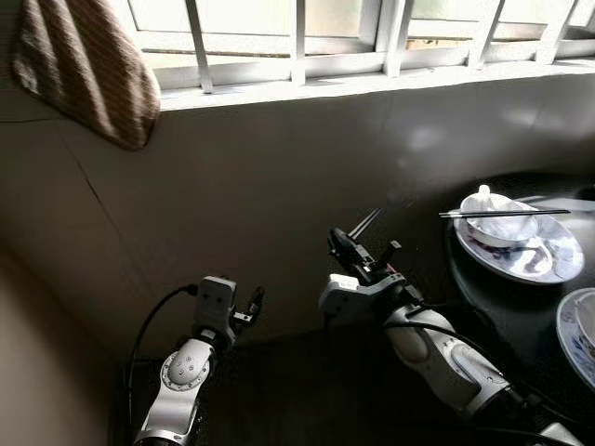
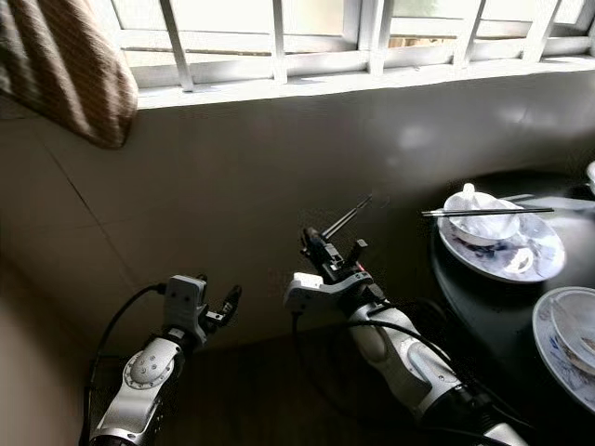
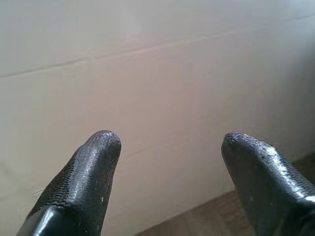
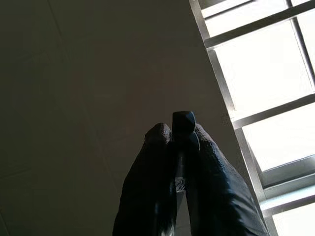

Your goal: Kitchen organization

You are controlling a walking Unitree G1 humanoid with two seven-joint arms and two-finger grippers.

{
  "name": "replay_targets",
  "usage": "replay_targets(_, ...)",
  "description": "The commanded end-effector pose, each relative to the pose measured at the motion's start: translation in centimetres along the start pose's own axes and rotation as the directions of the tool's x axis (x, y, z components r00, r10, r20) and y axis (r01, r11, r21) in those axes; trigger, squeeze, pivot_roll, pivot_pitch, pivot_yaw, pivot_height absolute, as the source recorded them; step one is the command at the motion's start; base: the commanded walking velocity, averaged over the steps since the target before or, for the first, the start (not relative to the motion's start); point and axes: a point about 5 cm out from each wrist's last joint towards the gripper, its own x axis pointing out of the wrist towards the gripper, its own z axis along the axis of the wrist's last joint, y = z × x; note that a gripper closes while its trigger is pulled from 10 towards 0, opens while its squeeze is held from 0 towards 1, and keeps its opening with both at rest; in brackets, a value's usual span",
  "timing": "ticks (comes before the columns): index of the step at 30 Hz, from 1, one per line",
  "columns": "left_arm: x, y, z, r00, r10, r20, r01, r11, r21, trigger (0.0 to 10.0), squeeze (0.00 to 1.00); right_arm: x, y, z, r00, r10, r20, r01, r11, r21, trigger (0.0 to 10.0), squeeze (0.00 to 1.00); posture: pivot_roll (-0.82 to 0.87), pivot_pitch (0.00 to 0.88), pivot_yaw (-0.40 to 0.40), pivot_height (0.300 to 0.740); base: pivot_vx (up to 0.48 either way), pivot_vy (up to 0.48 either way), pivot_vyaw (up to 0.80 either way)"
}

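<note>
My right gripper point(image 1: 342, 243) is raised in front of the grey wall, left of the dark table point(image 1: 493, 302). It is shut on a pair of thin dark chopsticks point(image 1: 366, 222) that stick out up and to the right; in the right wrist view the chopsticks' ends are pinched between the two fingertips. My left gripper point(image 1: 253, 301) sits lower and to the left, open, with nothing between its fingers point(image 3: 93, 162), facing the wall. On the table a white bowl point(image 1: 499, 221) stands on a patterned plate point(image 1: 550, 257), with another pair of chopsticks point(image 1: 507, 214) laid across the bowl.
A second patterned plate point(image 1: 578, 334) lies at the table's right edge. A brown striped cloth point(image 1: 88, 65) hangs at the upper left by the barred window point(image 1: 297, 42). The tiled wall point(image 1: 232, 186) stands close ahead of both arms.
</note>
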Motion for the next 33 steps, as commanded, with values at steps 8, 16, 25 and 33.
replay_targets(8,0.0,-0.4,0.0,1.000,-0.012,0.006,0.012,1.000,-0.010,10.0,0.00,-0.7,0.5,0.0,0.999,0.053,0.003,-0.053,0.998,0.016,0.0,0.00,0.03,0.000,0.018,0.740,0.000,0.000,0.80)
replay_targets(16,-0.1,-0.4,0.1,1.000,-0.008,0.008,0.008,1.000,-0.006,10.0,0.00,-2.3,2.9,-1.7,0.978,0.138,-0.157,-0.077,0.937,0.342,0.0,0.00,0.03,0.000,0.017,0.740,0.000,0.000,0.80)
replay_targets(25,-0.1,-0.3,0.5,1.000,-0.009,0.020,0.008,0.999,0.034,10.0,0.00,-3.0,3.7,-3.0,0.955,0.152,-0.255,-0.013,0.880,0.476,0.0,0.00,0.04,0.000,0.021,0.740,0.000,0.000,0.80)
replay_targets(33,-0.2,-0.1,1.2,0.998,0.012,0.063,-0.017,0.997,0.081,10.0,0.00,-2.6,3.0,-3.4,0.957,0.095,-0.273,0.047,0.881,0.471,0.0,0.00,0.04,0.000,0.018,0.740,0.000,0.000,0.80)
